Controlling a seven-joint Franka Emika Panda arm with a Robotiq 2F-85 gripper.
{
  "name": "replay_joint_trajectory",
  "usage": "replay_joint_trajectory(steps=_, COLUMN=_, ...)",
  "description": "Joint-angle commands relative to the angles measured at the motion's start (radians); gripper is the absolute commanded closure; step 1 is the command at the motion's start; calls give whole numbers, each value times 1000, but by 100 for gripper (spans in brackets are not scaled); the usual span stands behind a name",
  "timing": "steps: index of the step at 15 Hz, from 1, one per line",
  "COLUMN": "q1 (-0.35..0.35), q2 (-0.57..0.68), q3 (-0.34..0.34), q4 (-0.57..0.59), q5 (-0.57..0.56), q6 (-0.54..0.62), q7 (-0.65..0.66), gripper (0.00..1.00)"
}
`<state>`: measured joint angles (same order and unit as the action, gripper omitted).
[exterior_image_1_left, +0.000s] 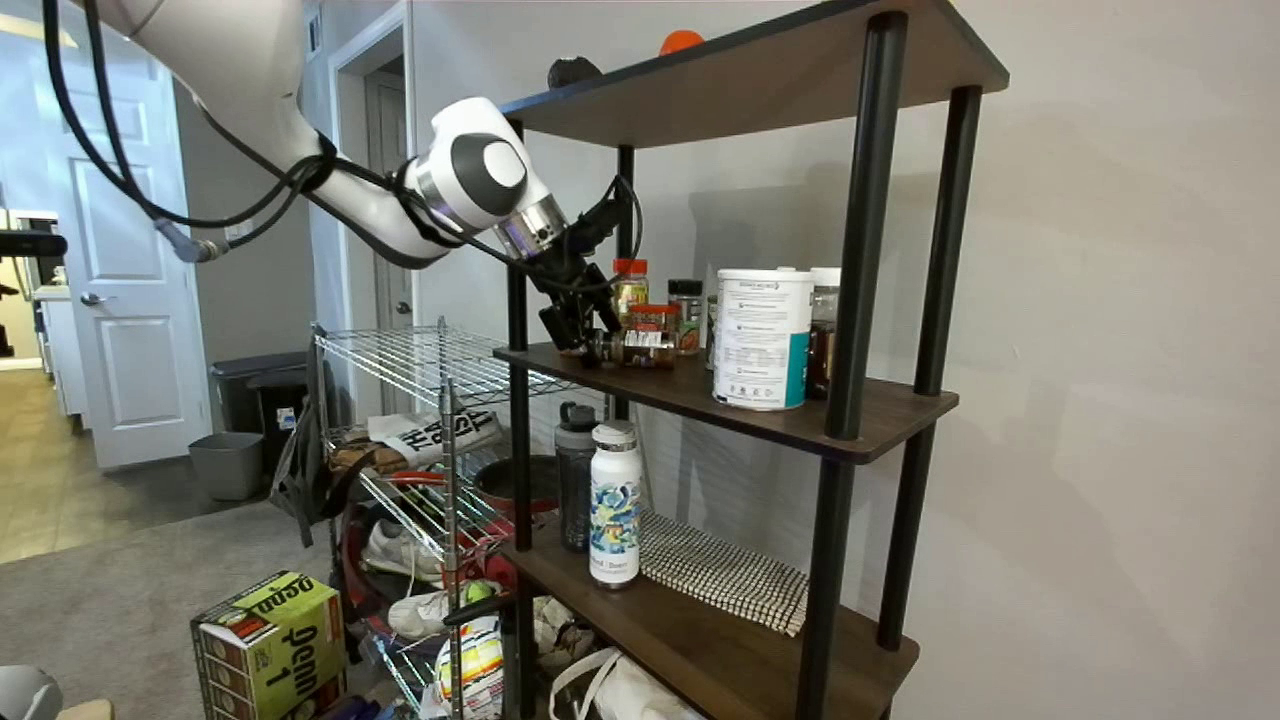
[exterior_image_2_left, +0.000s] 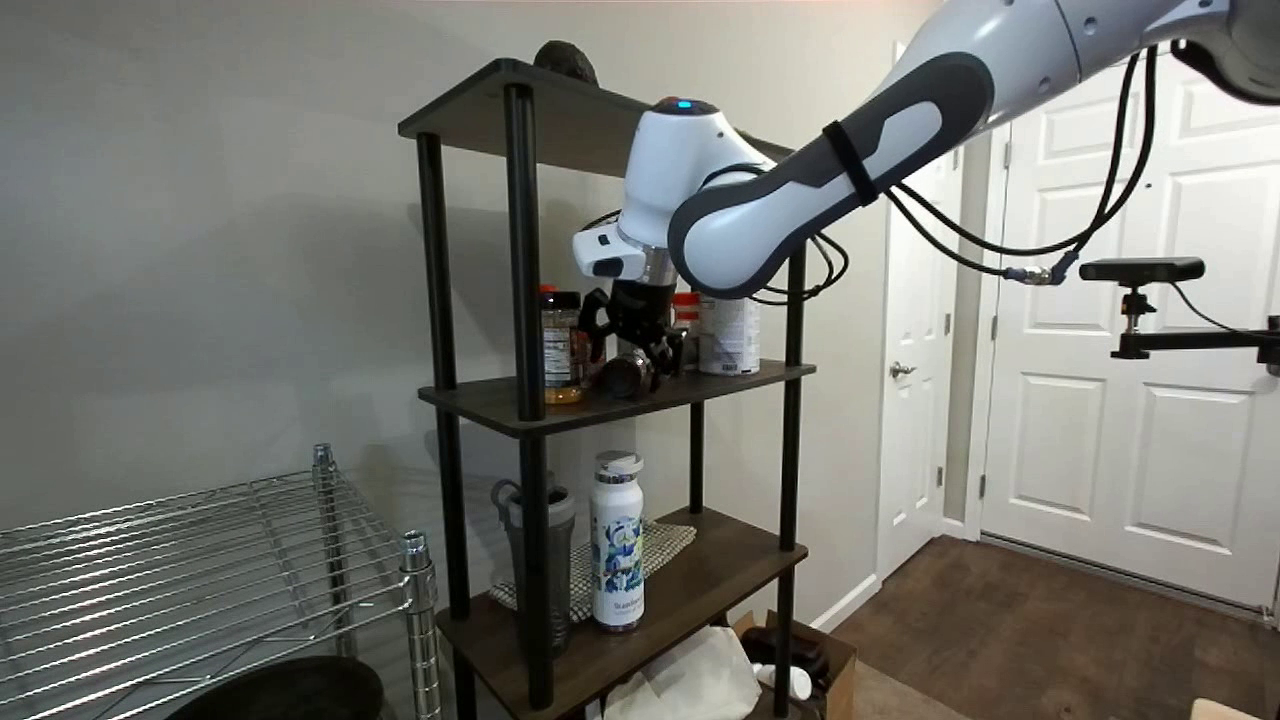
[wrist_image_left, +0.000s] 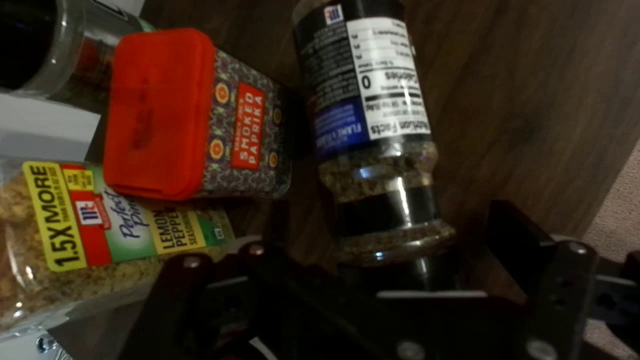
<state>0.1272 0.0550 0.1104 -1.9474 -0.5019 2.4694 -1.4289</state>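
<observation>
A spice jar (wrist_image_left: 372, 95) with a black, white and blue label lies on its side on the dark middle shelf (exterior_image_1_left: 690, 390). My gripper (wrist_image_left: 392, 225) is open, one finger on each side of the jar's black-capped end, with visible gaps. In both exterior views the gripper (exterior_image_1_left: 585, 325) reaches down over the shelf edge at that jar. Left of the jar in the wrist view stands a smoked paprika tin (wrist_image_left: 245, 125) with a red lid. Closer to the left finger is a lemon pepper bottle (wrist_image_left: 125, 225). The jar's cap is partly hidden behind the gripper.
A white canister (exterior_image_1_left: 765, 340) and a dark-lidded jar (exterior_image_1_left: 686, 315) share the shelf. Black posts (exterior_image_2_left: 528, 260) and the top board (exterior_image_1_left: 760, 95) frame the space. Below stand a white bottle (exterior_image_1_left: 615, 505) and a grey bottle (exterior_image_1_left: 575, 480). A wire rack (exterior_image_1_left: 400, 350) is alongside.
</observation>
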Motion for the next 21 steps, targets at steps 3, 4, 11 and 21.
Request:
replay_joint_trajectory(steps=3, q1=-5, q2=15, q3=5, q4=19, q5=19, q6=-11, q7=-43, gripper=0)
replay_joint_trajectory(steps=4, q1=-5, q2=16, q3=5, q4=20, q5=19, q6=-11, q7=-43, gripper=0)
replay_joint_trajectory(steps=11, q1=-6, q2=16, q3=4, q4=20, q5=22, q6=-2, q7=-40, gripper=51)
replay_joint_trajectory(steps=21, q1=-7, q2=15, q3=4, q4=22, q5=32, q6=2, q7=-43, gripper=69)
